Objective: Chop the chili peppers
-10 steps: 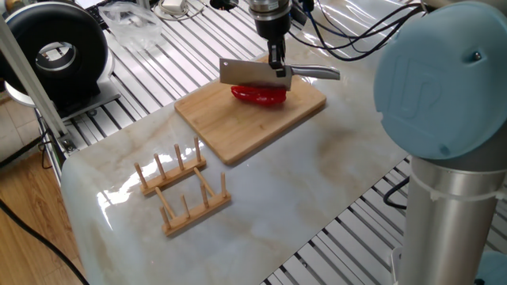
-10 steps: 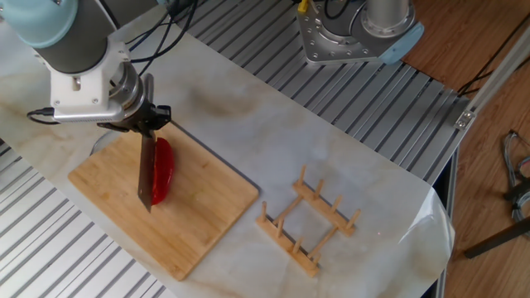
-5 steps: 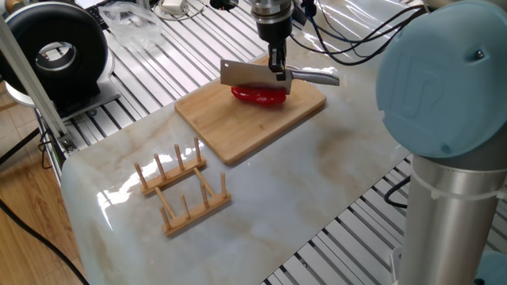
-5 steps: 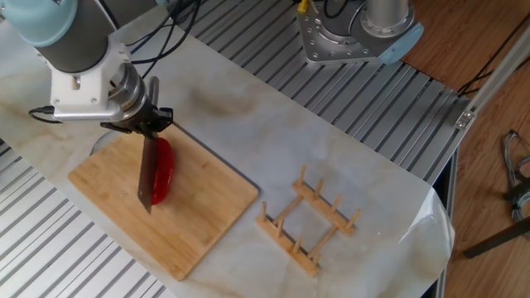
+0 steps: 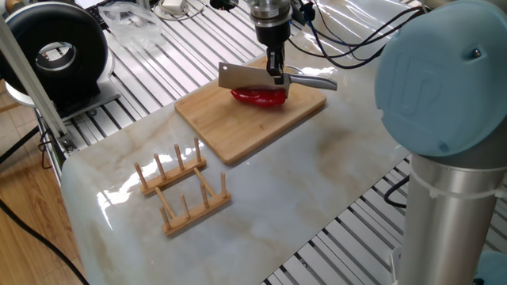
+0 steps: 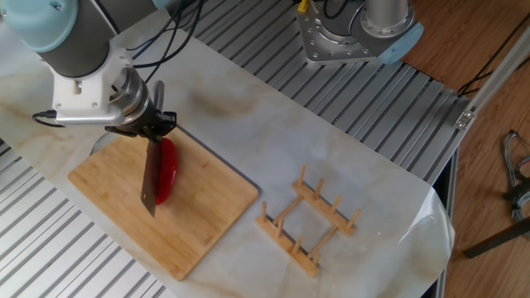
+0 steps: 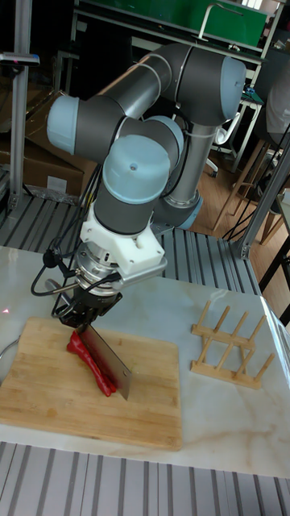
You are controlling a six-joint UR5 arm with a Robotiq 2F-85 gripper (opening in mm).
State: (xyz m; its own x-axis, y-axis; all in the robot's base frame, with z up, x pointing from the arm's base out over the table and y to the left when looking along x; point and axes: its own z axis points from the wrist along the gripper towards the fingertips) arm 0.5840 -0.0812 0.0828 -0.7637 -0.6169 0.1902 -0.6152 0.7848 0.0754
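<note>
One fixed view looks down from high beside the arm's base, whose blue joint cap (image 5: 440, 83) fills its right side, and faces across the table (image 5: 261, 206) toward the far edge, where the cutting board (image 5: 249, 111) lies. The other fixed view looks steeply down from the opposite side, with the arm's base plate (image 6: 356, 37) at its top edge and the board (image 6: 161, 207) at lower left. The tall fixed view looks down from above, near the table's long edge, facing the arm head-on, the board (image 7: 80, 391) nearest it. All three share the board, the wooden rack (image 5: 182, 190) (image 6: 308, 222) (image 7: 232, 347) and the marble tabletop between them.
</note>
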